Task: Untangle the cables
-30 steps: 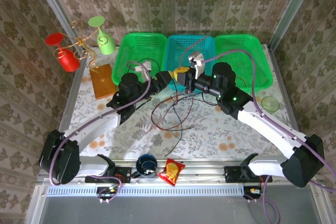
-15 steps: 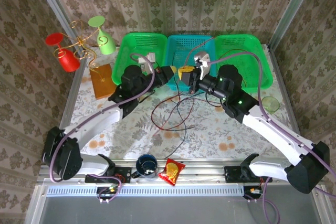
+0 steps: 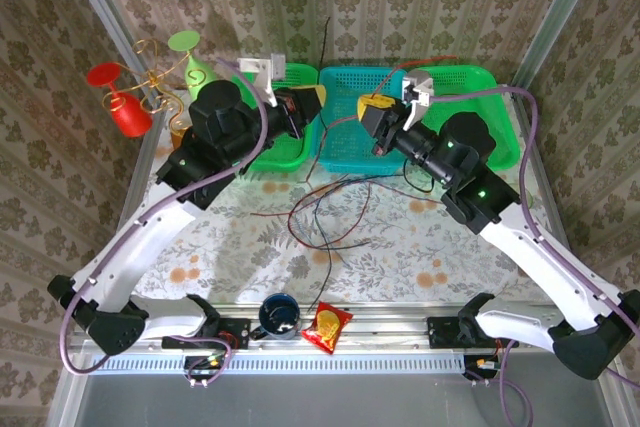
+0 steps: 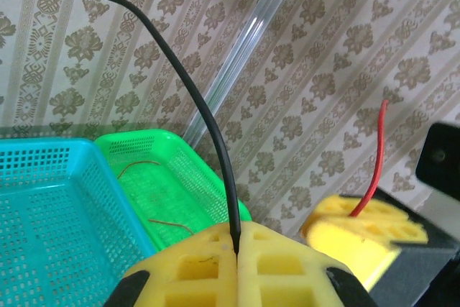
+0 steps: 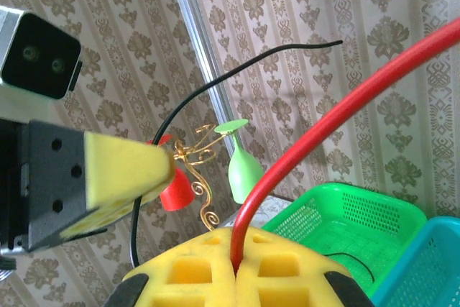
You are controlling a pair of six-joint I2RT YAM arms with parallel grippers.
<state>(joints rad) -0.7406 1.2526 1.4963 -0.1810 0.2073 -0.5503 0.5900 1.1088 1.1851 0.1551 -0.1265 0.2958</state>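
Observation:
Both grippers hang raised in front of the baskets, facing each other. My left gripper (image 3: 311, 105) (image 4: 237, 241) is shut on a black cable (image 4: 192, 95), which curves up from between its yellow pads; its free end (image 3: 325, 35) points up by the back wall. My right gripper (image 3: 369, 108) (image 5: 236, 265) is shut on a red cable (image 5: 323, 126) that arcs up and away to the right (image 3: 437, 59). Below them the other cables (image 3: 330, 209), red, black and teal, trail in loose crossing loops on the table.
A teal basket (image 3: 345, 152) stands between two green baskets (image 3: 268, 153) (image 3: 465, 82) at the back. A wire stand with a red glass (image 3: 122, 107) and a green glass (image 3: 192, 59) is at back left. A mug (image 3: 280, 313) and a snack packet (image 3: 327, 325) lie at the near edge.
My left gripper has shut on the black cable. Both arms have risen and moved back toward the baskets, lifting their cable ends higher.

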